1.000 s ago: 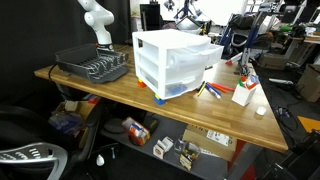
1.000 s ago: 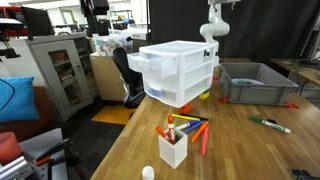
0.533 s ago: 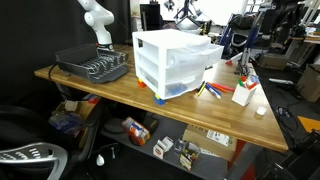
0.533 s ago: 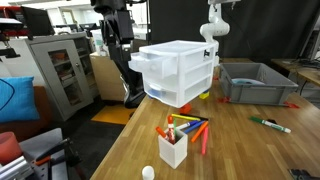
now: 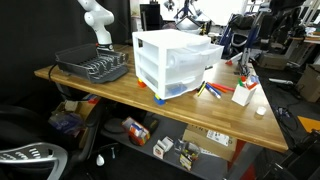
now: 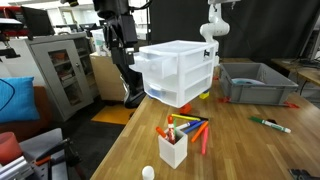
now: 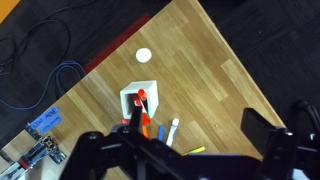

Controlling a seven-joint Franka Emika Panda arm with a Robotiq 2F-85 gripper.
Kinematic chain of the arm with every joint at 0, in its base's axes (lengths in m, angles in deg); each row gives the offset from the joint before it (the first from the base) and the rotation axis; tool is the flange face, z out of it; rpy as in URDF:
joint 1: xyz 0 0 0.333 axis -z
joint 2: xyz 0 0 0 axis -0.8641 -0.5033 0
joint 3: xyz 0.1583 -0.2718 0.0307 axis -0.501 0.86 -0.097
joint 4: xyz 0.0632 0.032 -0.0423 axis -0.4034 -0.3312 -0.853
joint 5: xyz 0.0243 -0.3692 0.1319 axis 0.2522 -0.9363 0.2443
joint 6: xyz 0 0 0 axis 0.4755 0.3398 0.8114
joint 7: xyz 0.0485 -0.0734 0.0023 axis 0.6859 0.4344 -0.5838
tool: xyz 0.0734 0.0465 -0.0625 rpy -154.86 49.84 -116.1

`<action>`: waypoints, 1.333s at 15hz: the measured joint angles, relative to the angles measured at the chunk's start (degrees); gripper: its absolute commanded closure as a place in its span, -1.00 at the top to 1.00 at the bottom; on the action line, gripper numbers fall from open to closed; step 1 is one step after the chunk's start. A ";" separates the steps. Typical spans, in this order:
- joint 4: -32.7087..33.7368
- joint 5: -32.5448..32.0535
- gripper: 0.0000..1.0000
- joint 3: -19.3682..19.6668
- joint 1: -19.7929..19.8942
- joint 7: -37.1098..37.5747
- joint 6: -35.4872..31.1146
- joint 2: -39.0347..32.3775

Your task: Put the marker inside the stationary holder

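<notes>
From the wrist view we see the tool (image 7: 185, 160) hanging high, jaws spread wide and empty, probably to line up over the loose markers (image 7: 160, 131) lying on the wooden surface (image 7: 220, 80) just beside the upright white holder (image 7: 126, 96).

- A wooden desk (image 5: 190, 112) carries a white translucent three-drawer unit (image 5: 172, 62) near its middle, seen in both exterior views (image 6: 178, 72).
- A gray slatted tray (image 5: 93, 65) lies at the unit's 9 o'clock, near it but apart.
- A small white ball (image 5: 260, 111) rests at the unit's 4 o'clock, close to the desk's edge. In the wrist view it lies at 11 o'clock from centre (image 7: 144, 55).
- Boxes and clutter (image 5: 135, 130) sit under the desk, at 6 o'clock.
- A black office chair (image 5: 25, 140) stands at 8 o'clock.
- A gray metal cabinet (image 6: 60, 65) stands at 9 o'clock in an exterior view.
- Loose cables (image 7: 40, 60) trail over the dark floor.
</notes>
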 measured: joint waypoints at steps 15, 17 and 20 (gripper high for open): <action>3.61 5.66 1.00 0.96 -0.50 -4.41 -23.49 -23.84; 3.67 7.79 1.00 1.72 -0.30 -5.24 -25.12 -24.88; 3.66 10.59 1.00 2.37 -0.21 -6.21 -26.01 -24.90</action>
